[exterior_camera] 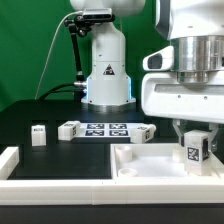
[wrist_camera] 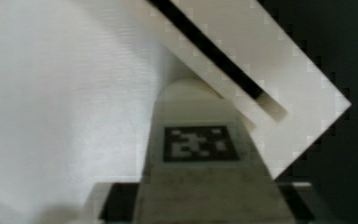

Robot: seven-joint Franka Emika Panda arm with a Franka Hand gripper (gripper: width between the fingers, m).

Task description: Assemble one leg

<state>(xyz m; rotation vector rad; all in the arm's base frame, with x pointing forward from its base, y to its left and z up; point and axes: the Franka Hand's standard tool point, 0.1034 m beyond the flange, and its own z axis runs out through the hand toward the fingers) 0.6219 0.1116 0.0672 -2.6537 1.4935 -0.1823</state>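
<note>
I've got the leg [exterior_camera: 194, 147] pinched in the gripper [exterior_camera: 193, 133], jaws closed on its upper end, tag face toward the exterior camera. It hangs over the large white tray-like part [exterior_camera: 150, 165], near that part's corner at the exterior view's right. In the wrist view the leg [wrist_camera: 201, 150] runs straight down from the camera, tag square on, with the tray's white surface [wrist_camera: 60, 100] behind it.

Whether the leg's foot already touches the tray, I can't tell from here.

What worries me: a slight tilt in the grasp, and the leg would catch the rim of the corner recess instead of seating. Pressing down while misaligned could jam it or shove the tray sideways (nothing visibly clamps it). A narrow grip on smooth plastic may also let the leg twist between the jaws.

The table is matte black, with green backdrop behind. Three more legs [exterior_camera: 38, 134] and the marker board [exterior_camera: 105, 128] lie well clear to the exterior view's left. A white rim [exterior_camera: 10, 160] borders the near edge.
</note>
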